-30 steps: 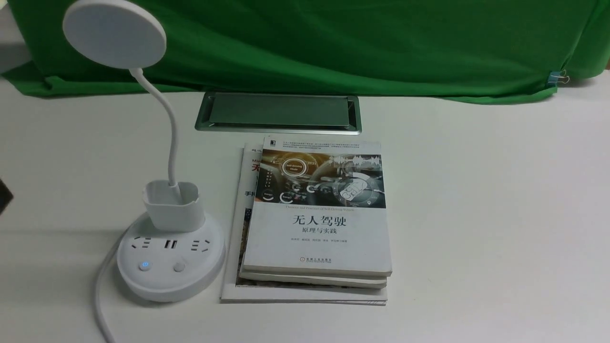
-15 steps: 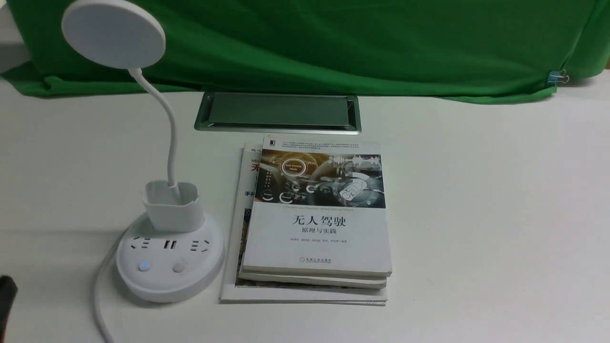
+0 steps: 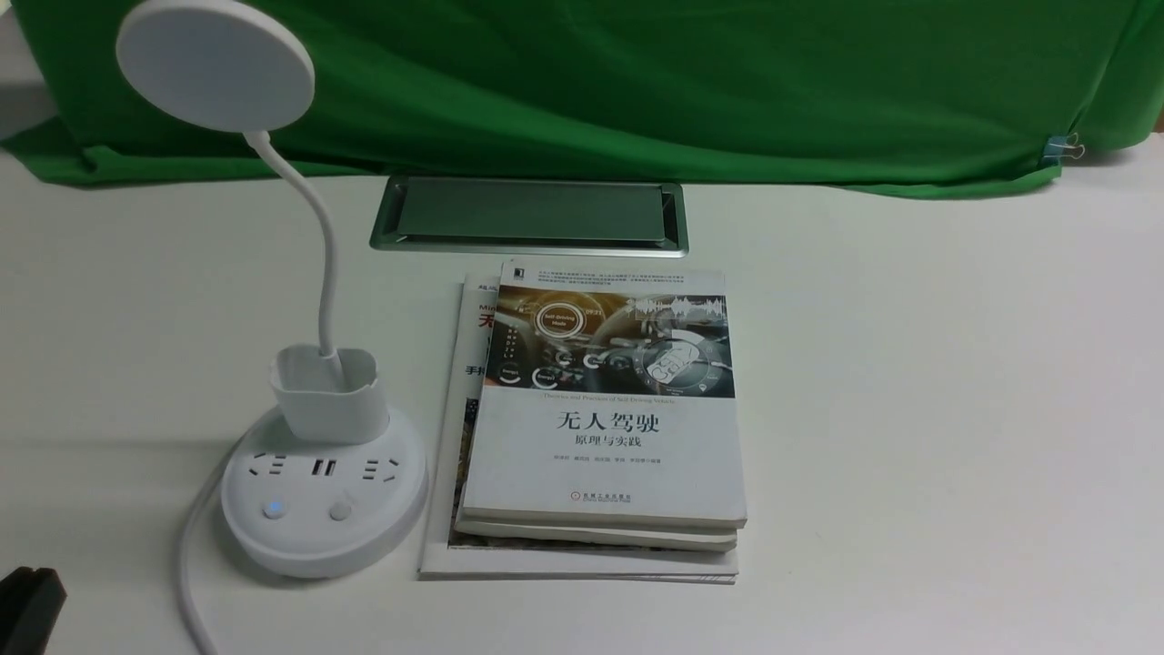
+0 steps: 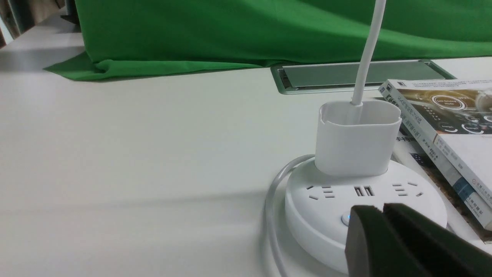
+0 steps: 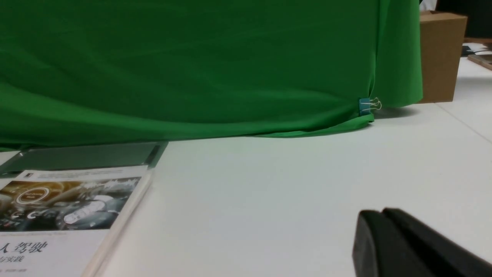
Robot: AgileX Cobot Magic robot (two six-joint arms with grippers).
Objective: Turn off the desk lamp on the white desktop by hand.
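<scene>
The white desk lamp [image 3: 323, 496] stands at the left of the white desktop [image 3: 909, 409], with its round disc head [image 3: 215, 65] up at the far left, a thin neck, a cup holder [image 3: 326, 393] and a round base. The left button [image 3: 272, 509] glows blue; a second button [image 3: 340, 511] sits beside it. My left gripper [image 3: 27, 605] is shut and empty at the front left corner, short of the base. In the left wrist view the shut gripper [image 4: 382, 207] partly hides the lit button [image 4: 346, 219]. My right gripper [image 5: 380, 212] is shut and empty above bare desktop.
A stack of books [image 3: 605, 409] lies right of the lamp base. The silver-framed grey cable hatch [image 3: 530, 215] sits behind them. A green cloth backdrop [image 3: 637, 82] runs along the back. The lamp's white cord [image 3: 186, 582] trails toward the front edge. A cardboard box [image 5: 440, 54] stands far right.
My left gripper has dropped down the left edge of the front view and edged right toward the lamp base. The lamp head has not moved. The blue button light stays on.
</scene>
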